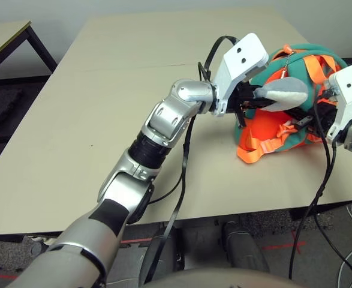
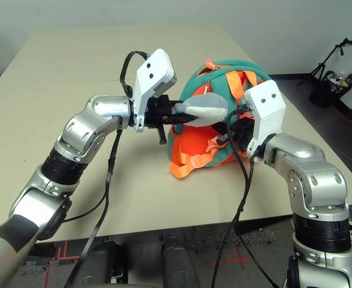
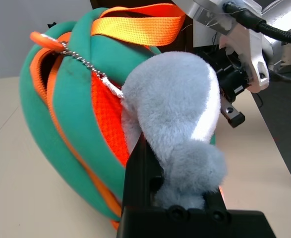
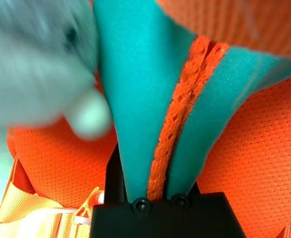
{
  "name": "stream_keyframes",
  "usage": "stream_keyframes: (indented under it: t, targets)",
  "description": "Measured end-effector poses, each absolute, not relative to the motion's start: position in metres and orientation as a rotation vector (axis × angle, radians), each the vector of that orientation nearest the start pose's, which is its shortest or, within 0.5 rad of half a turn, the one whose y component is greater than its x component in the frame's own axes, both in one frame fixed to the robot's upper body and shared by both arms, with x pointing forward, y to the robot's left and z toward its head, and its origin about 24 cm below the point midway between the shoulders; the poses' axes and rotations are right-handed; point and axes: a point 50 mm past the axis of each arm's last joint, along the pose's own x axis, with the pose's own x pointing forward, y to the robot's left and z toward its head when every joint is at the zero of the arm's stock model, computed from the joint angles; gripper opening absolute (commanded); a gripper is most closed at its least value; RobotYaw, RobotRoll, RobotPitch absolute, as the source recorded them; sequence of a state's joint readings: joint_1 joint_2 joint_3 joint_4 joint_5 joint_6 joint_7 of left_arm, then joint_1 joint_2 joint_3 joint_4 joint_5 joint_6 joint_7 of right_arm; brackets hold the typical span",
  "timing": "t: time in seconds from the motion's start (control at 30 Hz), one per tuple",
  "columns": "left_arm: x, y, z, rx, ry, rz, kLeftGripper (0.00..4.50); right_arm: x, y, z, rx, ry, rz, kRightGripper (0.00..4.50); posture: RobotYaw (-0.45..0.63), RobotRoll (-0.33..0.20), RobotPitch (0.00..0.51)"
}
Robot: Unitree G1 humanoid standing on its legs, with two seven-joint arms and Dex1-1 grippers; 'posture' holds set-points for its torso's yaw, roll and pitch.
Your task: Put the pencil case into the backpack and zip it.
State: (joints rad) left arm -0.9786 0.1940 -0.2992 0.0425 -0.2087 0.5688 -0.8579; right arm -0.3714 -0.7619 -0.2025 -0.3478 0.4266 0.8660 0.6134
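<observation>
The teal and orange backpack (image 2: 220, 75) stands on the beige table (image 1: 104, 120), toward its right side. A grey-and-white plush shark (image 3: 175, 114) hangs from it on a chain. My left gripper (image 1: 256, 96) is shut on the shark's tail end, just left of the backpack. From the right, my right gripper (image 4: 157, 193) is shut on a fold of teal fabric with an orange zipper strip (image 4: 177, 134) running along it. Orange straps (image 1: 262, 141) spill onto the table at the backpack's front. The pencil case is out of view.
Black cables (image 1: 181, 180) hang from both wrists over the table's near edge. A second table (image 1: 5, 39) stands at the far left. A tripod and some gear (image 2: 331, 69) sit on the floor at the far right. Bare tabletop stretches left of and behind the backpack.
</observation>
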Motion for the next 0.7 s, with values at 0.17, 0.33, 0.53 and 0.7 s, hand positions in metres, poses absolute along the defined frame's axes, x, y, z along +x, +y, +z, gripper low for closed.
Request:
stream_keyframes:
  t: [0.17,0.33,0.53,0.7]
  targets:
    - [0.321,0.069,0.248,0.326,-0.05,-1.167,0.15,0.273,-0.233,0.198,-0.299,0.185,0.523,0.1,-0.03,0.0,0.09]
    - [0.316,0.126,0.215,0.202,0.199,-1.071,0.14,0.27,-0.232,0.195,-0.299,0.188,0.53,0.1,-0.02,0.0,0.091]
    - [0.284,0.131,0.19,0.113,0.369,-1.152,0.14,0.27,-0.23,0.194,-0.293,0.182,0.537,0.1,-0.02,0.0,0.091]
    - [0.275,0.115,0.147,0.121,0.493,-1.19,0.14,0.27,-0.229,0.191,-0.281,0.182,0.534,0.1,-0.02,0.0,0.088]
